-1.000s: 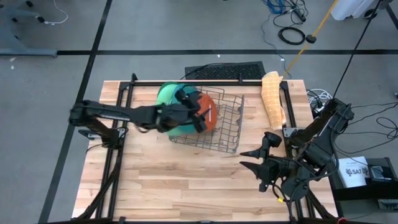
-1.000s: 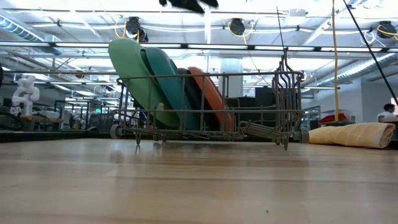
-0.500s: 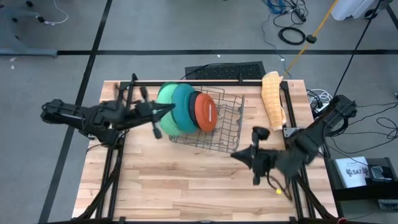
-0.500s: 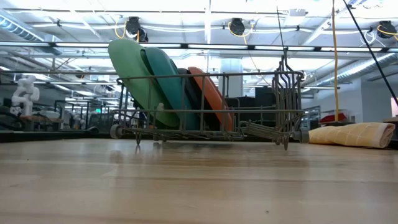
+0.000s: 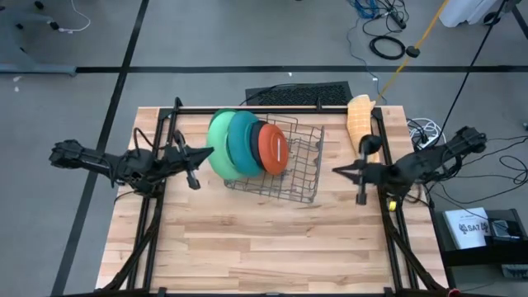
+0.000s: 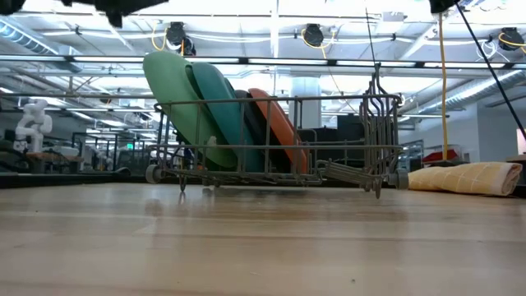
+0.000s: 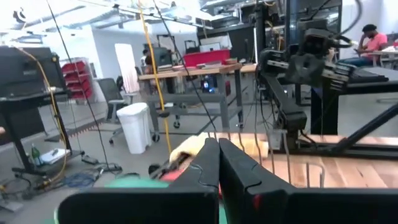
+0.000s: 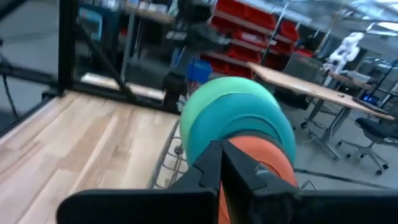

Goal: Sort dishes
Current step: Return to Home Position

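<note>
Four plates stand on edge in the grey wire rack (image 5: 290,169), all leaning the same way: light-green (image 5: 216,145), teal (image 5: 245,141), black and orange-red (image 5: 273,148). The low view shows them as light-green (image 6: 169,92), teal (image 6: 215,104), black and orange-red (image 6: 276,123), with their lower rims in the rack (image 6: 345,144). My left gripper (image 5: 207,152) is shut, raised just left of the light-green plate and pointing at it. My right gripper (image 5: 337,170) is shut, raised to the right of the rack. The right wrist view looks over the shut fingers (image 8: 219,157) at the plates (image 8: 231,94).
A rolled yellow towel (image 5: 361,130) lies at the far right of the table, also seen in the low view (image 6: 465,177). A black mat (image 5: 298,93) sits beyond the far edge. Black frame rails (image 5: 152,214) run along both sides. Bare wood (image 5: 264,247) fills the near half.
My left gripper has drawn back from over the plates toward the table's left edge and has shut. My right gripper has swung from the near right toward the far edge and has shut. The plates and rack have stayed in place.
</note>
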Tool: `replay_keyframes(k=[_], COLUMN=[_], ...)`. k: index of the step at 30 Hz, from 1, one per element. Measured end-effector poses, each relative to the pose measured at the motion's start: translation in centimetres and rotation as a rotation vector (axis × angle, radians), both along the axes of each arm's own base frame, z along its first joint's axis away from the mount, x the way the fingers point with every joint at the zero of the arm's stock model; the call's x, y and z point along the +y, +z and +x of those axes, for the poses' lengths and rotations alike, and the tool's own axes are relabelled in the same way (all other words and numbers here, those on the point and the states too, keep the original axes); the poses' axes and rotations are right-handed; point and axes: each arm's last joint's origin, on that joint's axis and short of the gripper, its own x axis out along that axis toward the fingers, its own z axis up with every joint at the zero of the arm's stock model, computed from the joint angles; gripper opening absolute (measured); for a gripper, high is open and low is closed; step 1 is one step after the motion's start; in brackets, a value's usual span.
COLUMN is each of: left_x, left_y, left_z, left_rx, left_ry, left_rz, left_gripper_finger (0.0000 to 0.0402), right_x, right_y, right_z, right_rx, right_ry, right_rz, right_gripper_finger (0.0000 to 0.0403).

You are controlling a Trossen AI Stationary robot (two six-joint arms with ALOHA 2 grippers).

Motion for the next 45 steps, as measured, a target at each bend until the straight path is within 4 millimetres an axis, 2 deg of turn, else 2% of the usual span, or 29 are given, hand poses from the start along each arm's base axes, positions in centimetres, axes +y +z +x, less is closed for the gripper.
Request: replay_keyframes(k=[4,9,11,15,21,28,32,36,42,45], left_x=[0.1,0.1,0.3,0.8,1.5,1.9,2.2,2.3,2.3,2.2], left_y=[-2.0,-4.1,-4.9,-6.1,-7.7,-9.6,-11.3,-11.4,-11.3,-11.1], left_z=[-0.3,-0.3,-0.3,-0.4,-0.8,-1.5,-1.8,-1.8,-2.0,-2.2], left_rx=[0.033,0.047,0.051,0.047,0.055,0.031,0.06,0.065,0.051,0.03], left_ry=[-0.005,-0.032,-0.038,-0.086,-0.143,-0.32,-0.336,-0.343,-0.342,-0.352], left_rz=[-0.012,-0.028,-0.027,-0.065,-0.08,-0.116,-0.181,-0.189,-0.186,-0.178], left_gripper_finger=[0.0001,0.0,0.0,0.0,0.0,0.0,0.0,0.0,0.0,0.0], right_x=[-1.5,-2.7,-3.0,-3.0,-3.1,-3.6,-3.8,-3.9,-3.9,-3.9], right_y=[-2.7,-6.4,-7.6,-9.2,-9.7,-10.5,-10.5,-10.6,-12.3,-12.5], right_z=[-2.5,-4.4,-4.9,-4.5,-4.3,-4.1,-4.1,-4.0,-3.6,-3.6], right_rx=[-0.12,-0.222,-0.244,-0.193,-0.175,-0.101,-0.097,-0.102,-0.049,-0.045], right_ry=[0.013,-0.003,-0.012,0.018,0.116,0.11,0.119,0.109,0.115,0.112], right_rz=[0.033,0.058,0.067,0.078,0.141,0.207,0.218,0.217,0.257,0.259], right_gripper_finger=[0.0001,0.0,0.0,0.0,0.0,0.0,0.0,0.0,0.0,0.0])
